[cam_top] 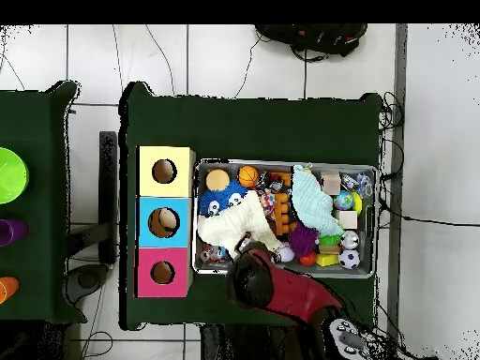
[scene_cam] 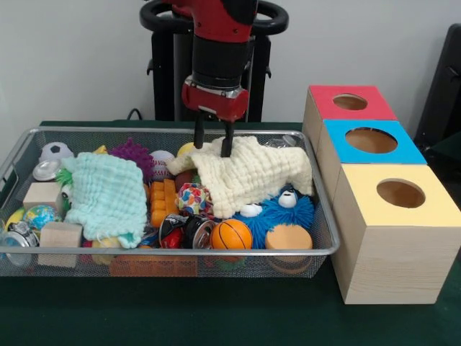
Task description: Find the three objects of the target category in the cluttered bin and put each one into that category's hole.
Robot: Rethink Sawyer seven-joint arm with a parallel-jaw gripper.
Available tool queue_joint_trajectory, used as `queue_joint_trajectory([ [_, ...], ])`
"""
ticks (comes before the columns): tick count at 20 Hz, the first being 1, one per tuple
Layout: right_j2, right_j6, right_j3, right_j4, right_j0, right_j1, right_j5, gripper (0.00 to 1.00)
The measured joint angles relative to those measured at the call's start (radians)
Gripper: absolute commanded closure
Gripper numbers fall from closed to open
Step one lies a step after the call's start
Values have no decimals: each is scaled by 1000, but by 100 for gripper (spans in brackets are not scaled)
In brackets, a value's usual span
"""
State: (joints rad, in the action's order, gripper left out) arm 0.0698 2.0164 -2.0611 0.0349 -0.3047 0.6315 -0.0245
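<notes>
Front view had my pincer (scene_cam: 214,140) hanging over the far side of the wire basket (scene_cam: 173,251), its two dark fingers (scene_cam: 198,135) pointing down and parted a little, their tips at the upper edge of the cream cloth (scene_cam: 248,175); whether they actually pinched the cloth I could not tell. That cloth lay draped over the right half of the toys, with a mint cloth (scene_cam: 106,193) to its left in this view. Along the near edge sat an orange basketball (scene_cam: 231,233) and a fuzzy blue toy (scene_cam: 284,214) with white eyes beside it. No duck showed plainly; any there were hidden by the heap or the cloths. Three wooden boxes stood in a row just beside the basket's right end, and the red-topped box (scene_cam: 351,103) was the farthest from the camera, its round hole (scene_cam: 350,101) open and dark, with the blue-topped box (scene_cam: 371,140) and yellow-topped box (scene_cam: 400,194) nearer. From overhead, my arm (cam_top: 281,295) reached up from the bottom over the basket (cam_top: 285,165), above the cream cloth (cam_top: 230,226), and the red box's hole (cam_top: 162,273) lay nearest my base.
</notes>
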Motion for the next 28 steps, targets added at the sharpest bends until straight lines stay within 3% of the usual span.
queue_joint_trajectory([
  [7,14,0,-8,0,22,-26,-108,0],
  [19,18,0,-29,-18,-17,8,-111,0],
  [20,17,0,-29,-23,-17,9,-111,100],
  [28,18,0,-30,-46,-14,19,-111,100],
])
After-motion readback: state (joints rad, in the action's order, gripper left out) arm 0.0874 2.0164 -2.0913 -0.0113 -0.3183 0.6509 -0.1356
